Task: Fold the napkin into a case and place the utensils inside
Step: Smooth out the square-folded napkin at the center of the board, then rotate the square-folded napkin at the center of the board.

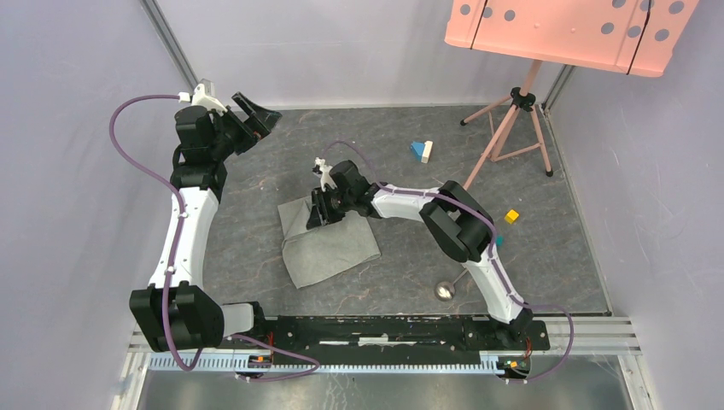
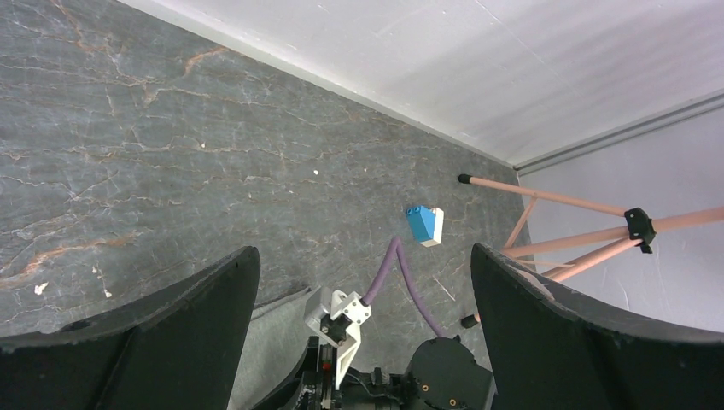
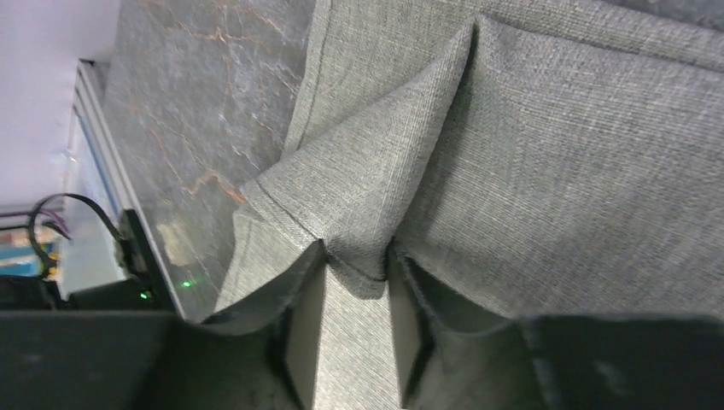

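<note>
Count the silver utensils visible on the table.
1. A spoon lies near the table's front edge, beside the right arm, its handle running under the arm. No fork shows; one may be hidden under an arm or the napkin.

This is a robotics lab, set up as a closed test cell: plain pale walls and metal frame posts box in a grey marble-patterned counter. A left arm and a right arm, trailing purple cables, are bolted to a black rail at its near edge. A pink perforated board on a tripod stands in the back corner, with small coloured blocks near it.
</note>
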`<act>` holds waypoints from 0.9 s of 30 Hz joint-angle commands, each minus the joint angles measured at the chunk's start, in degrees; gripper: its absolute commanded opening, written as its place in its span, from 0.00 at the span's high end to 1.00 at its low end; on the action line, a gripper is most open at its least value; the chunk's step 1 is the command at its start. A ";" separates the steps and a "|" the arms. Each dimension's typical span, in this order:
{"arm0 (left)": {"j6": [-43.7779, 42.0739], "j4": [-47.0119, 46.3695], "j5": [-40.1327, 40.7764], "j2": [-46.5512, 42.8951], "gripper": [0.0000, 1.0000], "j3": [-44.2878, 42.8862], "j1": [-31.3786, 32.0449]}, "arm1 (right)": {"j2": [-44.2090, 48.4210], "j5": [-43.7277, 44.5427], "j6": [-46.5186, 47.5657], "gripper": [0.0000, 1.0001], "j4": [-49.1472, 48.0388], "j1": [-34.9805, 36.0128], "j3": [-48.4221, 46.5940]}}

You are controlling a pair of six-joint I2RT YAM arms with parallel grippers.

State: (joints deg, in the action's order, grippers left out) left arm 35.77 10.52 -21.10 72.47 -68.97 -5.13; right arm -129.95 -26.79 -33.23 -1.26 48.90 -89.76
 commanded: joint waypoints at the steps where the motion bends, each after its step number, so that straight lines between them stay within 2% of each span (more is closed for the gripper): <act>1: 1.25 -1.95 -0.78 -1.84 0.01 -0.47 -0.33 | -0.21 -2.45 -4.72 0.69 -8.26 0.91 -0.95; 6: 1.36 -2.09 -0.74 -2.14 0.01 -0.29 -0.37 | -3.37 -2.49 -14.08 0.71 -20.25 1.69 -3.25; 11: 1.06 -2.02 -0.30 -1.99 0.01 -0.33 -0.45 | -9.83 -1.37 -20.71 0.47 -27.60 2.25 -10.97; 14: 0.88 -1.96 -0.10 -1.85 0.01 -0.33 -0.41 | -9.57 -1.87 -18.60 0.35 -24.87 2.16 -13.37; 17: 0.76 -1.76 -0.06 -1.63 0.01 -0.29 -0.36 | -3.17 0.69 -9.83 0.28 -16.59 1.43 -7.99; 22: 0.92 -1.98 -0.30 -1.71 0.01 -0.25 -0.41 | 9.66 3.47 3.00 0.31 -5.04 0.67 6.54; 27: 1.28 -2.36 -0.78 -1.37 0.01 -0.02 -0.36 | 20.59 3.82 8.74 0.51 0.22 0.59 21.61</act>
State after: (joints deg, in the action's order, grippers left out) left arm 35.79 10.50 -21.10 72.18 -68.97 -5.17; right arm -117.36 -24.16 -32.71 -7.11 49.30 -75.53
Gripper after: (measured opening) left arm 0.990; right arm 0.545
